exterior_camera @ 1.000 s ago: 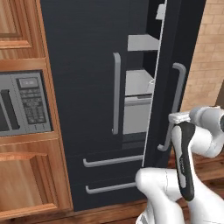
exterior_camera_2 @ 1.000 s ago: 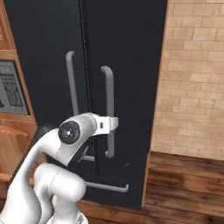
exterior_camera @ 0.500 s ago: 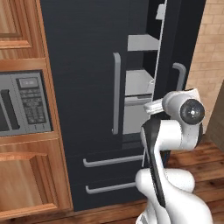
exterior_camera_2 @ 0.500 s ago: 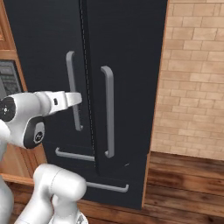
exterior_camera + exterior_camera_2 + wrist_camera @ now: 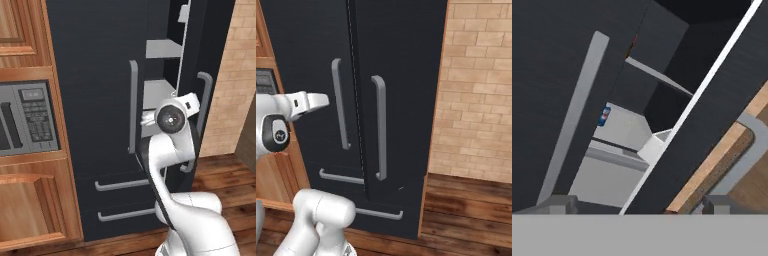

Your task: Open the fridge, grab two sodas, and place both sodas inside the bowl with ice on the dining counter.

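- Left base view: the black French-door fridge (image 5: 100, 75) is seen with its right door (image 5: 210, 60) ajar, pale shelves (image 5: 162, 49) exposed in the gap.
- The white arm (image 5: 172, 117) is raised in front of that gap, between the two grey bar handles (image 5: 133, 107).
- Hand view: the gripper (image 5: 637, 206) is held apart and empty, its fingertips (image 5: 559, 204) spread at the frame's bottom edge.
- A blue soda can (image 5: 604, 116) is glimpsed on a shelf inside, behind the left door's edge.
- A grey microwave (image 5: 27, 117) is set in wood cabinetry left of the fridge.
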